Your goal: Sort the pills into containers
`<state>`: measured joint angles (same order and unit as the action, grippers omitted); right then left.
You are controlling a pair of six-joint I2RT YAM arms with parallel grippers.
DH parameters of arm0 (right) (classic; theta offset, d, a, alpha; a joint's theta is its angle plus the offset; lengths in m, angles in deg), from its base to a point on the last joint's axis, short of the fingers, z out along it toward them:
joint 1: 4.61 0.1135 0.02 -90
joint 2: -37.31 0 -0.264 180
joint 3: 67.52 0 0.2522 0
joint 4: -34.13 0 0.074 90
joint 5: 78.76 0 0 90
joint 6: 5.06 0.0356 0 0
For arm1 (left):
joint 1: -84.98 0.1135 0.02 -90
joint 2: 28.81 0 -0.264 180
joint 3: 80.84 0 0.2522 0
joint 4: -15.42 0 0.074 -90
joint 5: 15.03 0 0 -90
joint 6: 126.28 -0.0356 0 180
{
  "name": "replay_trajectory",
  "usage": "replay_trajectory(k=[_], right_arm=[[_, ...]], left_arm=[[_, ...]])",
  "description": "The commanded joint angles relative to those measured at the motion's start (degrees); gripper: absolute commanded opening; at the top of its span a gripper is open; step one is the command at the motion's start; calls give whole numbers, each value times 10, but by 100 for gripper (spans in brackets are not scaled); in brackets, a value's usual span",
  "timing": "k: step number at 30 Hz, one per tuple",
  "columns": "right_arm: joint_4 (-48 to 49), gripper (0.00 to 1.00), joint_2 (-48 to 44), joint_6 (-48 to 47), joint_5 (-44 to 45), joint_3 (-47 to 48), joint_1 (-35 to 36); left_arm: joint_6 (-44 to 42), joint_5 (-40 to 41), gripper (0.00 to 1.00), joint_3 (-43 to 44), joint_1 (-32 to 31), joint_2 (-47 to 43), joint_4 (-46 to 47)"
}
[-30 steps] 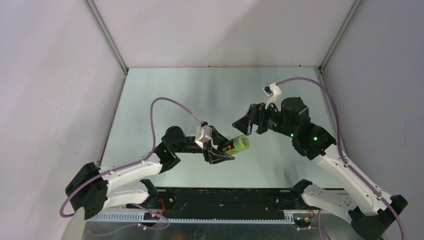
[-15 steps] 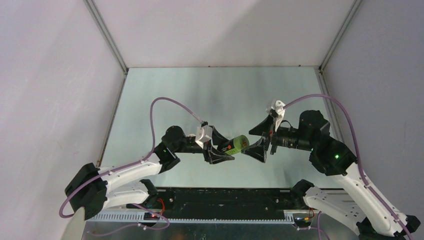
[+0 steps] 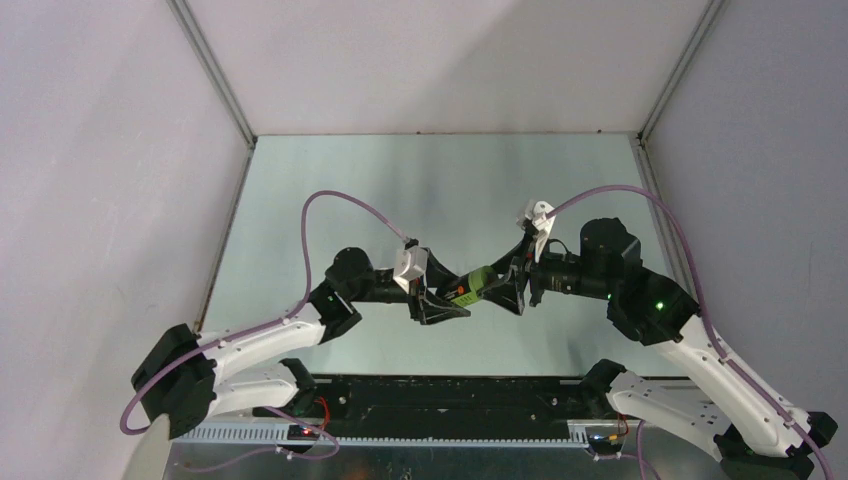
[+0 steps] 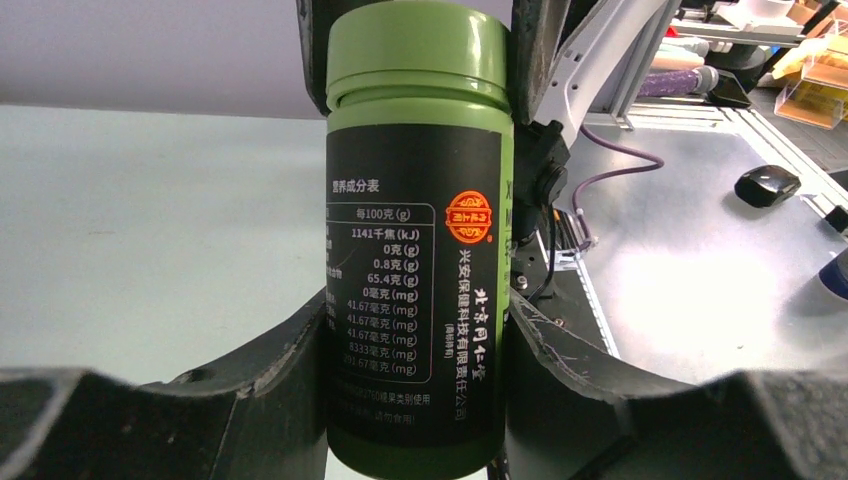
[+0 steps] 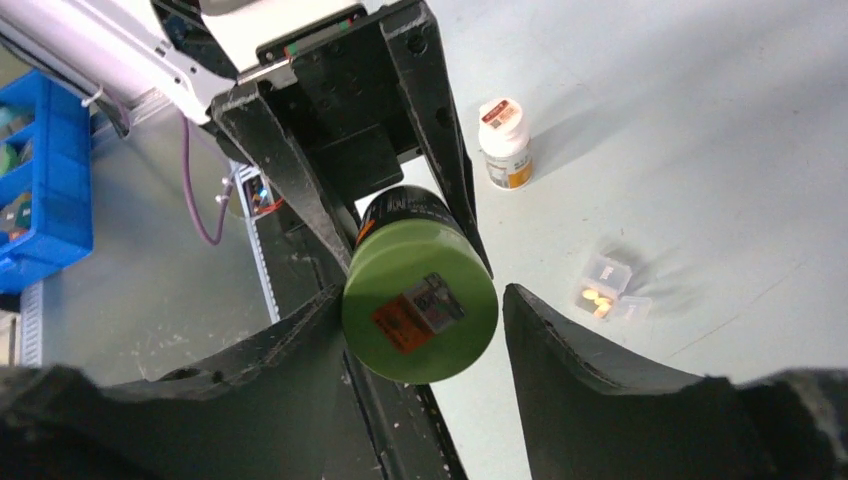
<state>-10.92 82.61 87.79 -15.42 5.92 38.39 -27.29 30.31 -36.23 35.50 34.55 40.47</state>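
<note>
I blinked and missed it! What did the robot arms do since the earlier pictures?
The right gripper shifted toward the front and turned to line up with the bottle. Its fingers now sit on either side of the green bottle's cap, with a small gap showing on one side. The left gripper stayed shut on the bottle, holding it in about the same spot.

Soft, even light fills the overhead view. The table (image 3: 420,180) carries a dull sheen, with faint shadows under the arms. In the left wrist view the green bottle (image 4: 420,250) is sharp, while glare whitens the metal bench (image 4: 690,290) at right. In the right wrist view the white bottle (image 5: 505,140) and pill box (image 5: 607,290) throw soft shadows rightward, and the near right fingers (image 5: 640,400) blur.
</note>
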Motion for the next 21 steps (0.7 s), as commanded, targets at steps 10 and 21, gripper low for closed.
replay_trajectory(k=[10,21], right_arm=[[91,57,25,155,208,-8,12],[108,80,59,241,245,-8,6]], left_arm=[[-20,-21,0,43,-4,10,24],[-12,-10,0,33,-4,4,40]])
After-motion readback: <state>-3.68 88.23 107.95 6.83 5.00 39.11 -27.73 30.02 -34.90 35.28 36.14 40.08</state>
